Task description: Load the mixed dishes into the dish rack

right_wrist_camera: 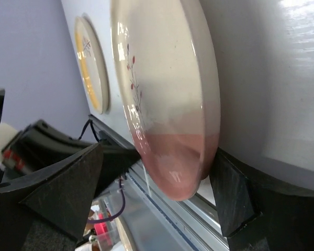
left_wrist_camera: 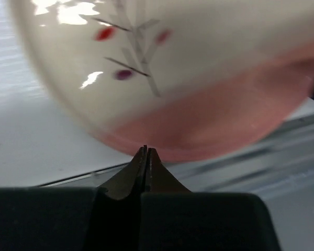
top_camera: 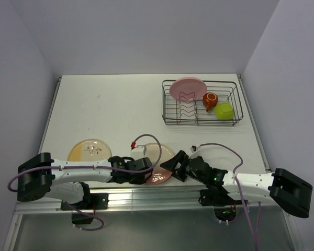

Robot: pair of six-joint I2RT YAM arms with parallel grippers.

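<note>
The pink-and-cream plate [top_camera: 159, 157] lies at the table's front edge between my two grippers. My left gripper [top_camera: 149, 171] is shut and empty, its tips [left_wrist_camera: 146, 150] at the plate's pink rim [left_wrist_camera: 209, 120]. My right gripper [top_camera: 171, 167] is open, its jaws on either side of the plate's pink edge [right_wrist_camera: 172, 157], with one finger [right_wrist_camera: 233, 193] on the table side. The yellow-and-cream plate [top_camera: 89, 150] lies flat at the front left. The dish rack [top_camera: 235, 117] at the back right holds the plain pink plate [top_camera: 187, 88], the orange-red cup [top_camera: 210, 99] and the lime-green bowl [top_camera: 224, 111]. The white bowl is out of view.
The table's metal front rail [top_camera: 146, 194] runs just below the plate. The yellow-and-cream plate also shows in the right wrist view [right_wrist_camera: 94, 68]. Walls close the table in at the left, back and right.
</note>
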